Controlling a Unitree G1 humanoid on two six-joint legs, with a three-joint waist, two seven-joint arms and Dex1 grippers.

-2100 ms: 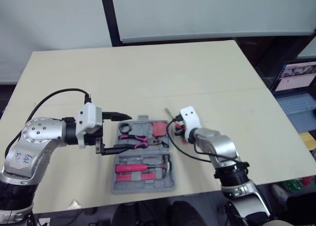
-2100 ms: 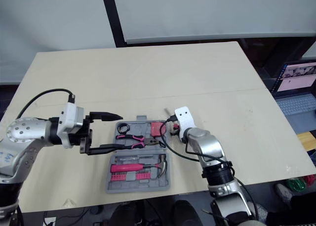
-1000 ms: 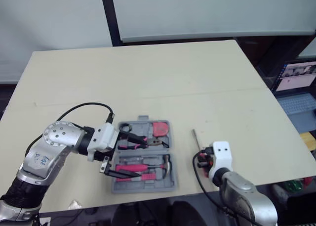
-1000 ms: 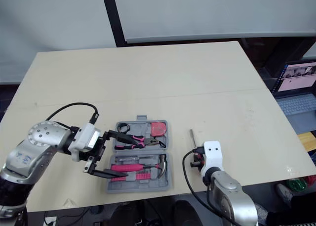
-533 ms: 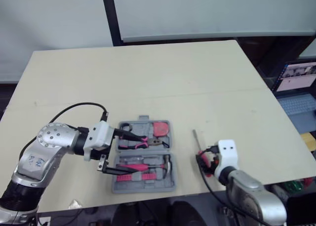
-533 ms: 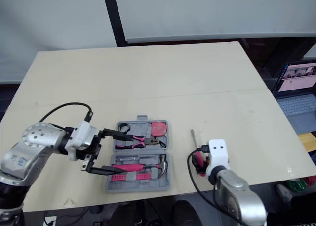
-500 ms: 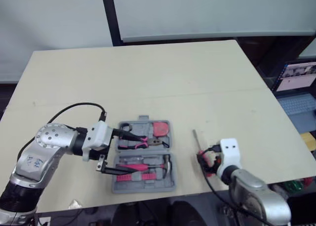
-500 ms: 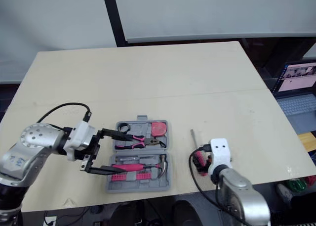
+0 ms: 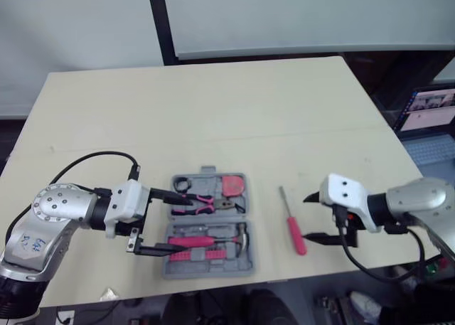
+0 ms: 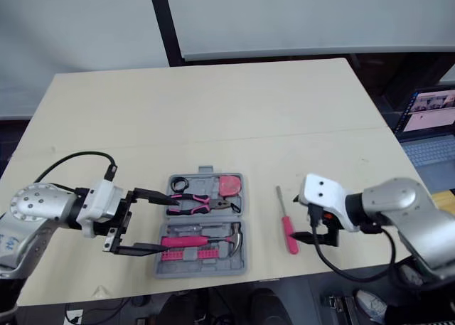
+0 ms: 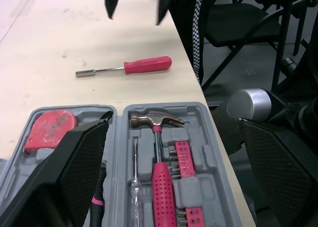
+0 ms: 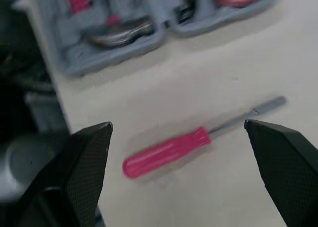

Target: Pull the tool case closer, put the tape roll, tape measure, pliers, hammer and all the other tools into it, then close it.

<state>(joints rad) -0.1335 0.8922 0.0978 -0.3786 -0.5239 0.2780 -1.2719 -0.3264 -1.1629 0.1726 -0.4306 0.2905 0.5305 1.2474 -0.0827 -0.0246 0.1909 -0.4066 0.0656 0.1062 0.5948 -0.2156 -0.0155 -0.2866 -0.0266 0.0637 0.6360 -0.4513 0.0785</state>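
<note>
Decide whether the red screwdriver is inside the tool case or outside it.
Outside. The screwdriver lies flat on the table, apart from the open tool case, between it and the open right claw.

The pale beige table (image 9: 213,112) has a faint seam across its middle. A grey tool case (image 9: 207,269) lies open and flat on it, right ahead of the left gripper (image 9: 169,222), whose spread fingers reach over the case's nearest edge. A pink-handled screwdriver (image 9: 295,232) lies on the bare top, apart from the case, just ahead of the right gripper (image 9: 306,217), between that gripper and the case. A small pale scrap (image 9: 106,294) sits at the table's front edge, on the near side of the left gripper.
</note>
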